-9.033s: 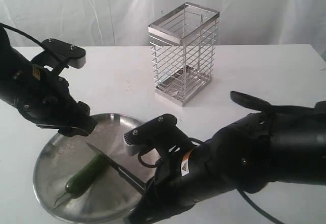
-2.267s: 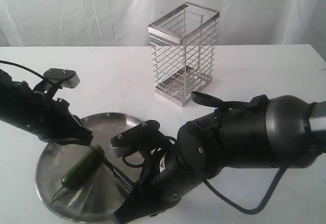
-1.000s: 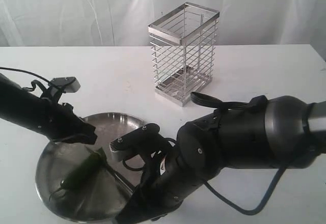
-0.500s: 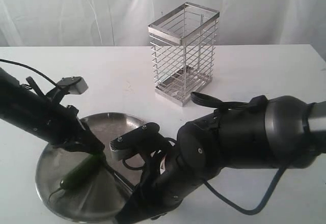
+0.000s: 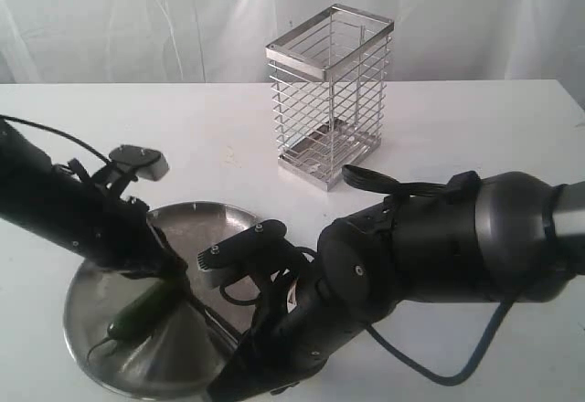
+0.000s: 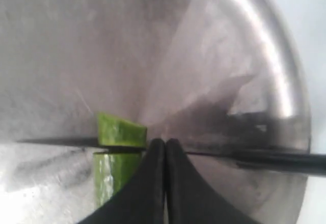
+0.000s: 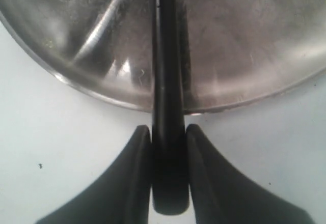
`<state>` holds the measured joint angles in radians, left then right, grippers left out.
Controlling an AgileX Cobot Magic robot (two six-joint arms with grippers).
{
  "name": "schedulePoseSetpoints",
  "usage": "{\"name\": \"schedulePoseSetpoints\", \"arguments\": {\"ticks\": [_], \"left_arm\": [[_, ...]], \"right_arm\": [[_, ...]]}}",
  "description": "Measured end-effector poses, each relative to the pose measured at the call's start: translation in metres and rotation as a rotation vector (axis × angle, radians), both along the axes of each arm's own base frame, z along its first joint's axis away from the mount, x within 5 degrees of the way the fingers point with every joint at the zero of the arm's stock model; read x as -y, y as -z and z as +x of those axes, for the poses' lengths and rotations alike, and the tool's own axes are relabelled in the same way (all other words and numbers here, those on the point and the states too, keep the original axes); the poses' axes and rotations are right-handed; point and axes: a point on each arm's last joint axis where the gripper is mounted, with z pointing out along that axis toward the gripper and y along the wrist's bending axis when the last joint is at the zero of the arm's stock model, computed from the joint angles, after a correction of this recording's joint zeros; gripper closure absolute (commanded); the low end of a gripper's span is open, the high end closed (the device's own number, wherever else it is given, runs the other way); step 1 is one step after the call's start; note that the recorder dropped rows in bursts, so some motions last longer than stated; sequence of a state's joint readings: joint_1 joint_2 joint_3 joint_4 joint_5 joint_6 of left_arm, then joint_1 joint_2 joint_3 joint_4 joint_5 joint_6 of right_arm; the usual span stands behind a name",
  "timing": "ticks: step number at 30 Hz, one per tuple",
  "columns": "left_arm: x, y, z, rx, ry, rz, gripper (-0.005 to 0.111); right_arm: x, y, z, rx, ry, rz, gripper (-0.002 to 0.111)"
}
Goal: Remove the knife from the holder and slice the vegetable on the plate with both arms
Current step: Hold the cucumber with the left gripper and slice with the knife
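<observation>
The green vegetable lies on the steel plate. In the left wrist view the knife blade crosses the vegetable just behind its cut end. My left gripper is shut with its fingertips pressed together and nothing between them. It sits right beside the vegetable, at the blade. My right gripper is shut on the black handle of the knife, just outside the plate rim. In the exterior view the knife runs from the right gripper to the left gripper.
The silver wire holder stands empty on the white table behind the plate. The bulky right arm fills the front right. The left arm's cable loops over the table at the left.
My left arm has lowered over the plate, and its gripper has come down beside the vegetable's cut end. The right arm and knife have barely moved.
</observation>
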<state>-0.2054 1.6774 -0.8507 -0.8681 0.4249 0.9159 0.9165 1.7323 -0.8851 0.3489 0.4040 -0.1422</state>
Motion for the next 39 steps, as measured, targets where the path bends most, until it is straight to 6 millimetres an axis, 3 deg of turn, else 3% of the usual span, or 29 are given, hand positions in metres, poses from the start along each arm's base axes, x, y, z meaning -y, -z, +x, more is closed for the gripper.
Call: {"name": "schedulePoseSetpoints", "arguments": {"ticks": [4, 7, 13, 15, 31, 39], "left_arm": [[-0.006, -0.031, -0.007, 0.082, 0.004, 0.016, 0.107], [-0.012, -0.023, -0.017, 0.023, 0.000, 0.064, 0.104], [-0.016, -0.004, -0.034, -0.060, -0.002, 0.095, 0.073], [-0.018, 0.001, -0.037, -0.061, -0.014, 0.107, 0.068], [-0.026, 0.016, -0.027, -0.019, -0.122, 0.157, 0.068], [-0.024, 0.015, -0.025, -0.029, -0.128, 0.144, 0.068]], "right_arm": [[0.000, 0.000, 0.000, 0.006, -0.008, -0.005, 0.108], [0.001, 0.000, 0.001, 0.010, -0.008, -0.009, 0.108], [0.001, 0.000, 0.001, 0.015, -0.011, -0.011, 0.108], [0.000, 0.000, 0.001, 0.022, -0.009, -0.006, 0.108], [0.006, 0.003, -0.004, -0.038, -0.020, -0.074, 0.108], [0.012, -0.003, -0.001, 0.005, -0.002, -0.117, 0.108]]}}
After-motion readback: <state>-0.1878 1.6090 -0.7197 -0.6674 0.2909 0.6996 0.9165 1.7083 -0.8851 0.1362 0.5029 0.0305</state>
